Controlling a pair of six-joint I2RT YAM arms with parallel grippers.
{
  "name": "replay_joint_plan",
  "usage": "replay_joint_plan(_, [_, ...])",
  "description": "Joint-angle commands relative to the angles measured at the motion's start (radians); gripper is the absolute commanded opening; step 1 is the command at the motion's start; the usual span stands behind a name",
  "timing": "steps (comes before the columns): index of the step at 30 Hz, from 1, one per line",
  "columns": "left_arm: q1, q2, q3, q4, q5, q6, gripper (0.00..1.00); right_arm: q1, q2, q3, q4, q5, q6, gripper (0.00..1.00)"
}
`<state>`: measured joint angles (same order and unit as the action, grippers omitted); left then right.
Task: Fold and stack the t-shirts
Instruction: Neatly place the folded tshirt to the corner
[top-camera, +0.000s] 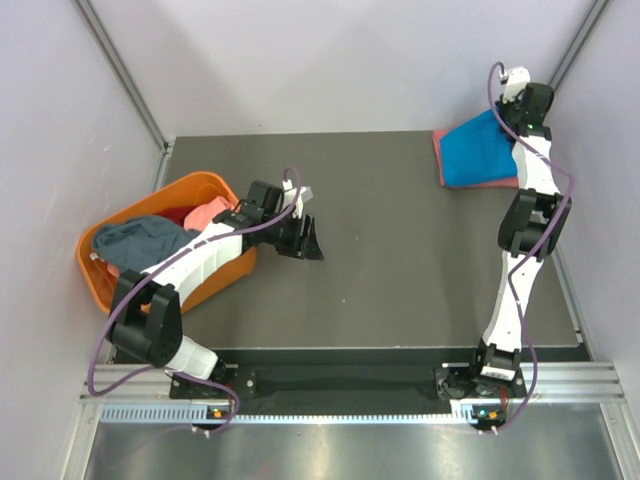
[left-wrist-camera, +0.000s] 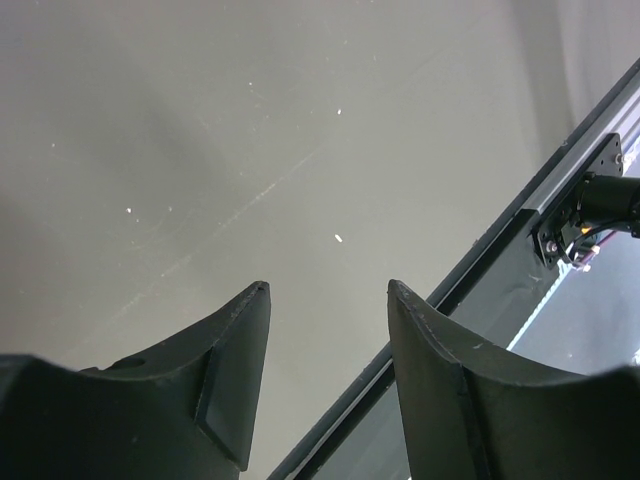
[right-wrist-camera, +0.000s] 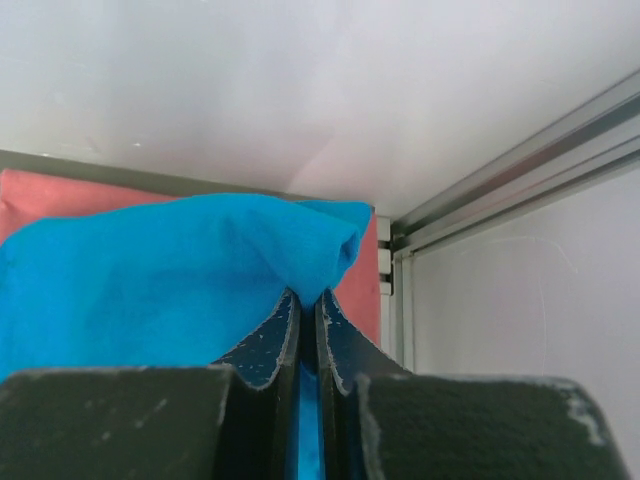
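Observation:
A bright blue folded t-shirt (top-camera: 476, 150) lies on a salmon-pink one (top-camera: 482, 185) in the table's back right corner. My right gripper (top-camera: 503, 118) reaches over that corner. In the right wrist view, the right gripper (right-wrist-camera: 308, 297) is shut on a raised fold of the blue t-shirt (right-wrist-camera: 170, 280), with the pink t-shirt (right-wrist-camera: 50, 195) showing beneath it. A grey-blue t-shirt (top-camera: 140, 238) and a pink one (top-camera: 208, 214) lie crumpled in the orange basket (top-camera: 220, 283). My left gripper (top-camera: 305, 240) hovers just right of the basket. It (left-wrist-camera: 328, 288) is open with only bare table between its fingers.
The dark table (top-camera: 400, 270) spreads between the basket and the stack. The enclosure's white walls and a metal corner post (right-wrist-camera: 500, 190) stand close behind the right gripper. The table's front rail (left-wrist-camera: 480, 250) runs past the left fingers.

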<state>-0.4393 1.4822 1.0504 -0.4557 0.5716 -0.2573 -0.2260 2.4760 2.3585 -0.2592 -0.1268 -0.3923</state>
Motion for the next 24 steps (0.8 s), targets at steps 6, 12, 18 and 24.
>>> replay_joint_plan(6, [-0.006,0.033,0.039,0.014,0.033,0.023,0.56,-0.035,0.057,0.09,0.14,-0.039,-0.014,0.06])
replay_joint_plan(12, [-0.006,0.052,0.048,0.005,0.037,0.024,0.57,-0.05,0.075,0.093,0.156,-0.007,0.03,0.34])
replay_joint_plan(18, [-0.01,0.038,0.049,0.009,0.05,0.02,0.58,-0.05,-0.029,0.013,0.141,0.003,0.137,0.48])
replay_joint_plan(24, [-0.013,-0.013,0.046,0.005,0.034,0.021,0.58,-0.035,-0.216,-0.201,0.12,-0.046,0.318,0.3])
